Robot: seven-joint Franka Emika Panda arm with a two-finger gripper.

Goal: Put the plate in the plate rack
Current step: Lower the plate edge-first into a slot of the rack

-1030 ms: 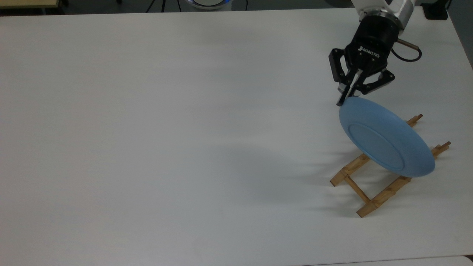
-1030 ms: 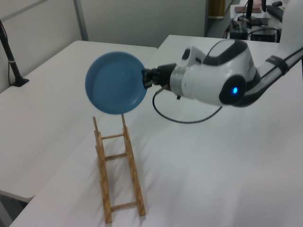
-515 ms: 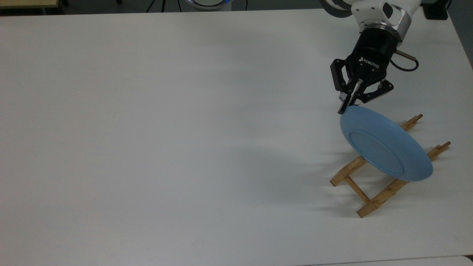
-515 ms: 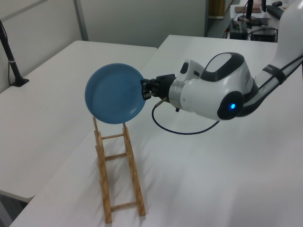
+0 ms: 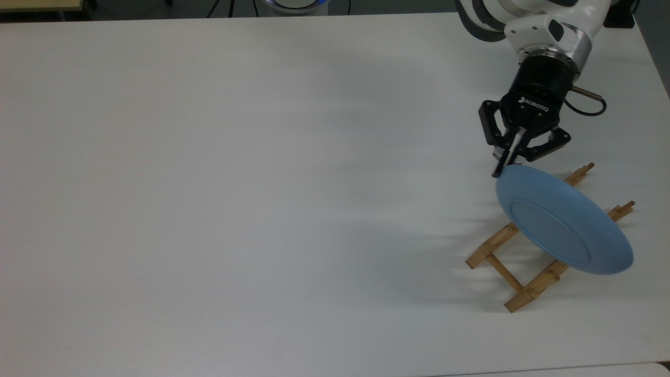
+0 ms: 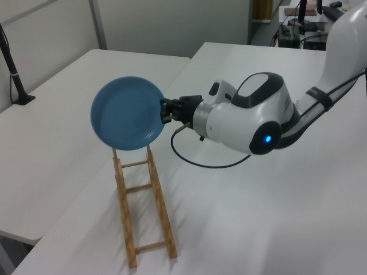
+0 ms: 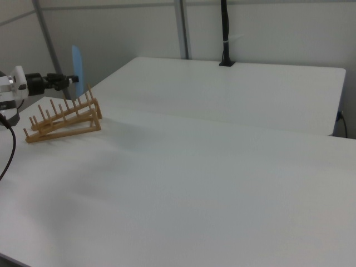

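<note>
The top view presents the plate (image 5: 564, 220) from its underside, the circular foot ring plain to see, tilted over the plate rack (image 5: 523, 262) near the top view's right edge of the white table (image 5: 235, 183); the left view instead shows the plate's hollow upper face (image 6: 125, 113), hanging above the far end of the rack (image 6: 143, 206), whose two rails and thin crossbars run toward the camera like a ladder; the right view turns the plate edge-on, a thin upright blue sliver (image 7: 77, 63) standing above the taller end of the rack (image 7: 62, 118), and it alone reveals the row of pegs rising from the sloped rails; whether the plate's lower rim touches the rack I cannot tell from any view.

The gripper (image 5: 506, 163) is closed down narrowly on the plate's rim, its black fingers (image 5: 515, 144) drawn nearly together with the rim pinched between them at the plate's upper edge in the top view; in the left view the gripper (image 6: 163, 110) meets the plate's right-hand edge, with the white arm (image 6: 246, 120) and a looping black cable (image 6: 195, 160) behind it.
</note>
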